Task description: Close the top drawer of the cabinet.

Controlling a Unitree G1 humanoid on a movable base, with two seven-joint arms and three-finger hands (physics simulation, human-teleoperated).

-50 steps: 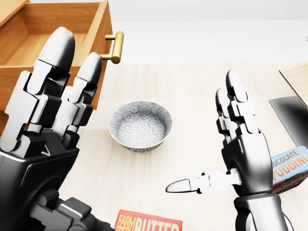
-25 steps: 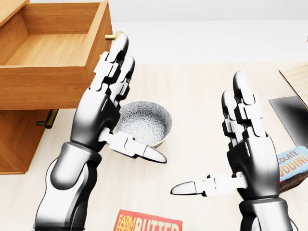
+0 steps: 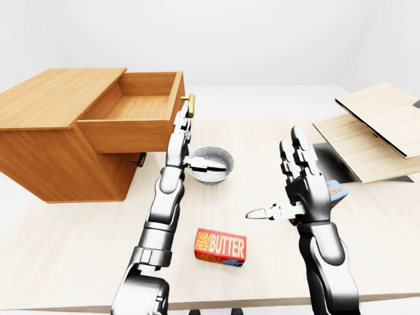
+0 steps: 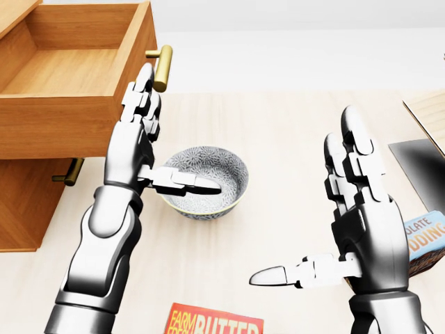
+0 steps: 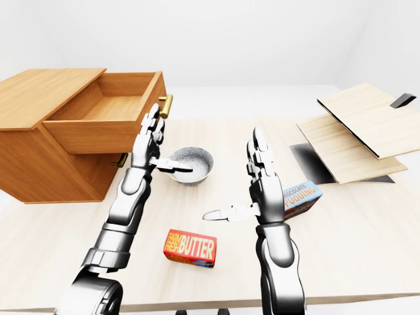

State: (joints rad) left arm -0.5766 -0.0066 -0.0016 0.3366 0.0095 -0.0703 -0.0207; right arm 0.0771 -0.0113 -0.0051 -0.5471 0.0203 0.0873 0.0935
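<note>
Left hand (image 4: 135, 149), fingers together, is raised flat beside the open top drawer (image 4: 76, 83), whose face must next be pushed shut.

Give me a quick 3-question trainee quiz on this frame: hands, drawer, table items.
1. True or false: the wooden cabinet's top drawer is fully shut.
2. Which hand is raised beside the drawer's brass handle? A) left hand B) right hand
3. Fill in: the red box on the light wooden table reads ____.

Key:
1. False; it stands pulled out.
2. A; its fingers are open and grip nothing.
3. BUTTER.
</note>
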